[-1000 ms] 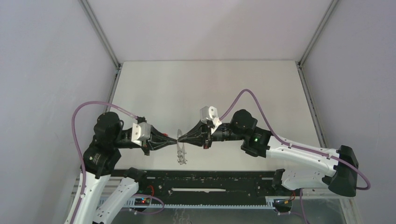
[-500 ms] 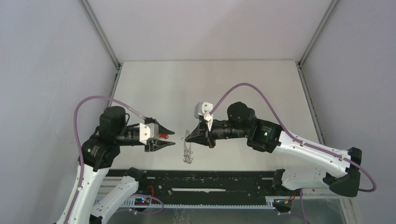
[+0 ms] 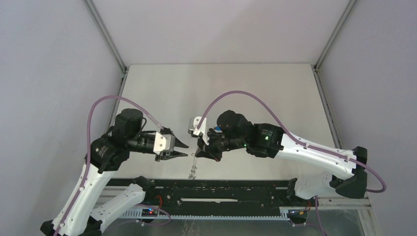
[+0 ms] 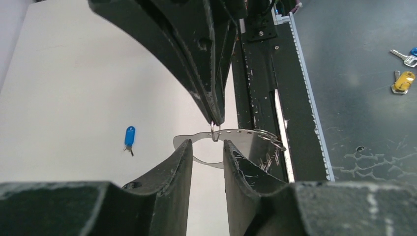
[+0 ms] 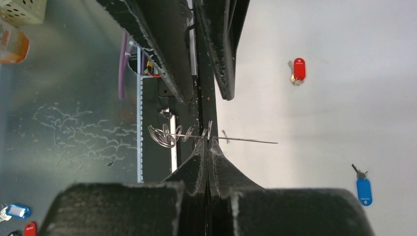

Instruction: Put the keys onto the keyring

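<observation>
My right gripper (image 5: 208, 140) is shut on a small loop of the keyring (image 5: 246, 140), which shows edge-on as a thin grey line. The keyring (image 3: 193, 169) hangs under the right gripper (image 3: 197, 151) above the table's near edge. My left gripper (image 4: 207, 143) is open with nothing between its fingers, its tips just short of the keyring (image 4: 243, 135) and either side of the held loop. In the top view the left gripper (image 3: 184, 149) faces the right one closely. The red key (image 5: 298, 70) and the blue key (image 5: 363, 188) lie apart on the white table. The blue key (image 4: 129, 137) also shows in the left wrist view.
The black rail (image 4: 255, 73) runs along the table's near edge under the keyring. Beyond it, on the dark floor, lie spare keys, one yellow-headed (image 4: 404, 81) and a blue tag (image 5: 17, 210). Grey walls enclose the table (image 3: 221, 88) on three sides.
The left gripper went from shut, tip to tip with the right, to open, pulled back, then came close again. The right arm swung left and lower with the keyring.
</observation>
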